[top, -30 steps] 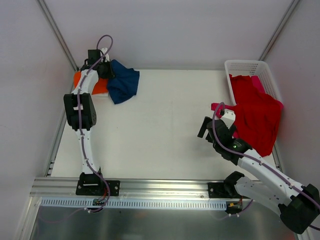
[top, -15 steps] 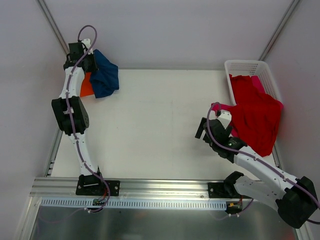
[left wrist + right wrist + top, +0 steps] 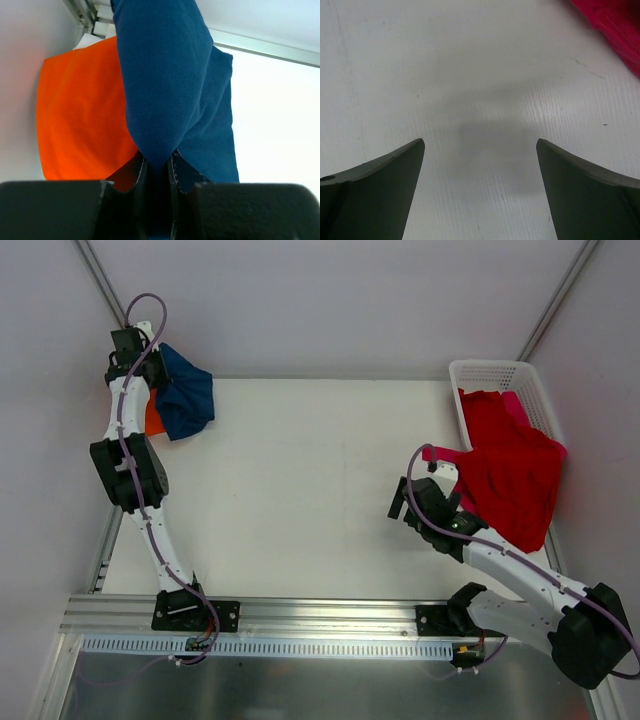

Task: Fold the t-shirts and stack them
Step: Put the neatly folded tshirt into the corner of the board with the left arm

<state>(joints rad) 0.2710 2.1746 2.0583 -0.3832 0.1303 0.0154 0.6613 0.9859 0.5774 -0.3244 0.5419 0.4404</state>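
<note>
Blue t-shirt (image 3: 165, 85): it hangs in a bunch at the far left corner, over the orange one.
Left gripper (image 3: 156, 165): pinched tight on a fold of the blue t-shirt, with cloth squeezed between the two fingers.
Why it is held so: I think holding it by one bit lets the rest hang loose, so it can be laid flat or set on the pile.
Orange t-shirt (image 3: 80, 115): it lies flat on the table under the blue one. It looks neat, so I guess it is the bottom of the stack.
Red t-shirt (image 3: 510, 475): it spills out of the white basket (image 3: 490, 370) onto the table (image 3: 320, 470), not folded yet.
Pink t-shirt (image 3: 517, 405): only small bits peek out by the red one.
Right gripper (image 3: 480, 150): wide open and holding nothing. It hovers over bare table just beside the red t-shirt, maybe ready to take it next.
Hard to see: no picture shows on the front of the blue t-shirt. The left arm (image 3: 125, 465) and the blue cloth cover part of the orange one. I cannot tell how many shirts are in the basket.
</note>
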